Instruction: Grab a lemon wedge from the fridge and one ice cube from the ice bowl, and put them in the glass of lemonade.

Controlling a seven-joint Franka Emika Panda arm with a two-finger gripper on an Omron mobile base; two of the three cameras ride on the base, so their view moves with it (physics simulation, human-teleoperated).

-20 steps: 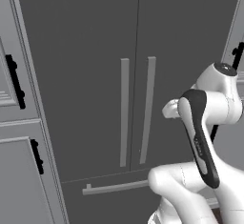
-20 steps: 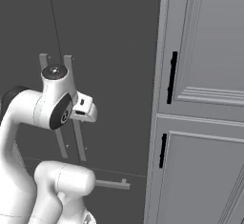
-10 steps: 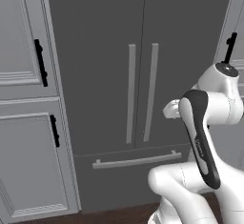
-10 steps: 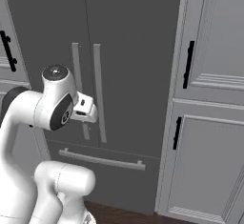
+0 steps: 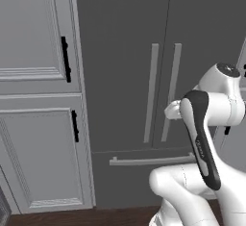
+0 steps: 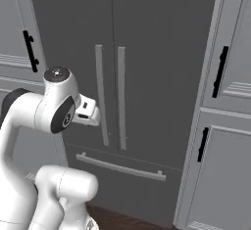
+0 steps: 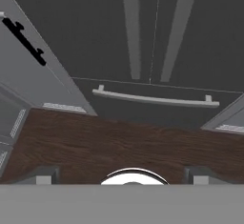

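The fridge [image 5: 158, 76] stands shut at twelve o'clock from the arm, pale cabinets [image 5: 38, 95] either side. The claw [image 7: 123, 173] hangs released, empty, over the wooden floor [image 7: 119, 144].

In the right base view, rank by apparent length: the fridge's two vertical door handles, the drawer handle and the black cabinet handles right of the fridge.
1. The two vertical door handles, about alike, so unranked between themselves.
2. Drawer handle, slightly shorter.
3. Upper black cabinet handle.
4. Lower black cabinet handle, shortest.
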